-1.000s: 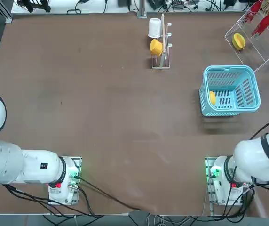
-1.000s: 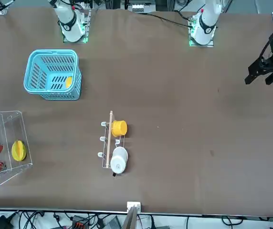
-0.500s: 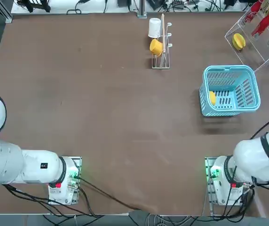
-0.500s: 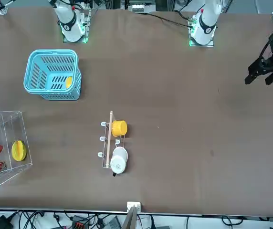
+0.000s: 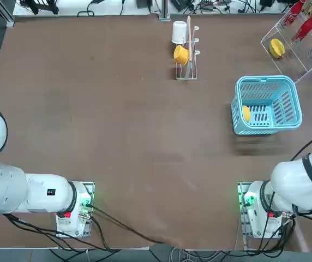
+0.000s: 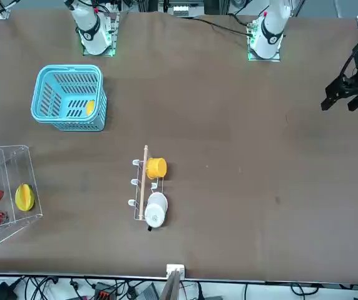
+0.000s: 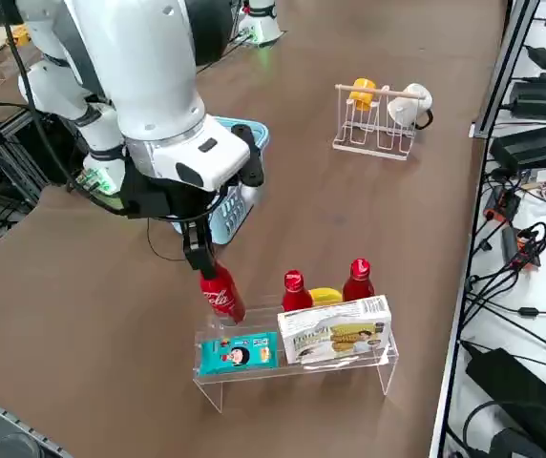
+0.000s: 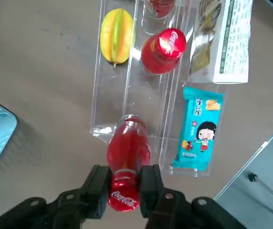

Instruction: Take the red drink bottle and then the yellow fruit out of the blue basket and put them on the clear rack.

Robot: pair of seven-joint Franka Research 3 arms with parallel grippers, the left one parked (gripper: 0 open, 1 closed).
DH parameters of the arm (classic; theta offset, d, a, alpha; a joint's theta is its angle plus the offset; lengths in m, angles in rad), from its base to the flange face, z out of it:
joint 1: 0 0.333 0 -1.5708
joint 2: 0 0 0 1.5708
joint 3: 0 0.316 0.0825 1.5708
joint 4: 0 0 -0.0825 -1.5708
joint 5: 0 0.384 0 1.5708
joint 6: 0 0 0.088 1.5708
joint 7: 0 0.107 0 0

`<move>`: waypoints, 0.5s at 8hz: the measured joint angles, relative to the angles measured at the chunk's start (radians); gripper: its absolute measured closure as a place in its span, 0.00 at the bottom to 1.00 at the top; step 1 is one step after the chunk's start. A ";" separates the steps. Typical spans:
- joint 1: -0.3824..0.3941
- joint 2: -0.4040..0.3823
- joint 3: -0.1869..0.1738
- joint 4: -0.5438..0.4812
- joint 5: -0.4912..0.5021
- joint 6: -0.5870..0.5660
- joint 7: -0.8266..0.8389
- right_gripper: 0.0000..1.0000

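The right claw (image 8: 124, 191) is shut tight on the neck of the red drink bottle (image 8: 128, 149), just under its red cap. The bottle hangs straight down from the claw at one end of the clear rack (image 7: 254, 378), over the rack's lower step — its bottom looks close to the step, but I cannot tell if it touches. In the right side view the bottle (image 7: 221, 294) sits just beside a blue snack packet (image 7: 238, 353) that leans on the front of the rack. Two more red bottles (image 7: 295, 290) stand on the rack's middle step, with a big oval yellow fruit (image 7: 325, 296) behind them. A white box of snacks (image 7: 335, 332) stands at the front. The blue basket (image 5: 266, 104) rests on the brown worktop (image 5: 118, 125), near the rack but apart from it. The yellow fruit (image 5: 246, 113) lies inside the basket, down on the slotted floor against the side wall that faces the middle of the worktop. Farther along the worktop stands a thin wire cup stand (image 5: 187, 52) — it holds a yellow-orange cup (image 5: 181, 54) and a white cup (image 5: 179, 31).
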 joint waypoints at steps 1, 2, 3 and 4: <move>-0.003 0.005 0.000 0.000 0.002 0.007 0.000 0.64; -0.005 0.011 0.000 0.000 0.006 0.020 0.000 0.64; -0.006 0.018 0.000 0.000 0.007 0.028 0.000 0.64; -0.006 0.024 0.000 0.000 0.007 0.032 0.000 0.64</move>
